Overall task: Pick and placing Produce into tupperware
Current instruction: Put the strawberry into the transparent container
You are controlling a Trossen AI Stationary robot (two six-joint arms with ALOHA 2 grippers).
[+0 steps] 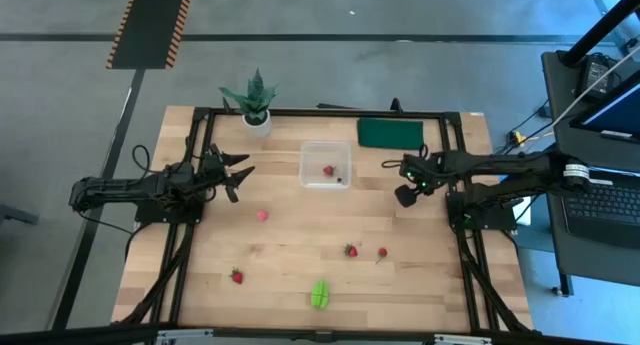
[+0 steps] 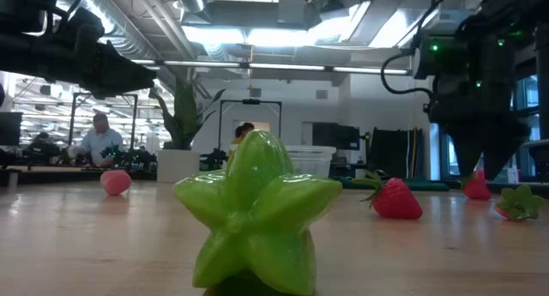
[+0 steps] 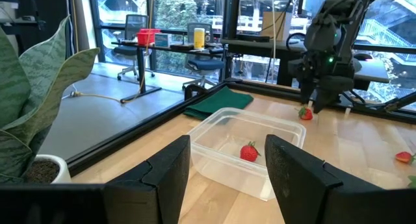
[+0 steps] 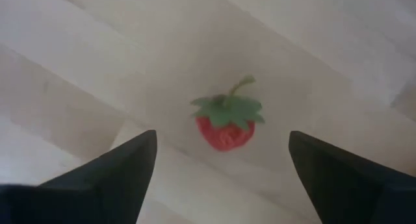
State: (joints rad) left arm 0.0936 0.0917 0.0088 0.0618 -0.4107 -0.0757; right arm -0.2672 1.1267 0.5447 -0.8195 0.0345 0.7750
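Note:
The clear tupperware (image 1: 326,165) sits at the table's far middle with one red strawberry (image 1: 328,170) inside. My left gripper (image 1: 235,172) hovers open to its left, and the box (image 3: 244,149) shows between its fingers. My right gripper (image 1: 408,185) is open to the right of the box, pointing down over a red strawberry (image 4: 224,123) that lies on the wood between its fingertips, untouched. A pinkish piece (image 1: 262,214), three more red berries (image 1: 351,250) (image 1: 382,252) (image 1: 237,276) and the lime-green star-shaped piece (image 1: 320,293) lie on the near half.
A spiky plant in a white pot (image 1: 255,107) stands at the far edge left of the box. A flat dark green pad (image 1: 390,133) lies to the box's far right. Black frame rails (image 1: 185,245) run along the table's sides. People (image 2: 99,137) are in the room behind.

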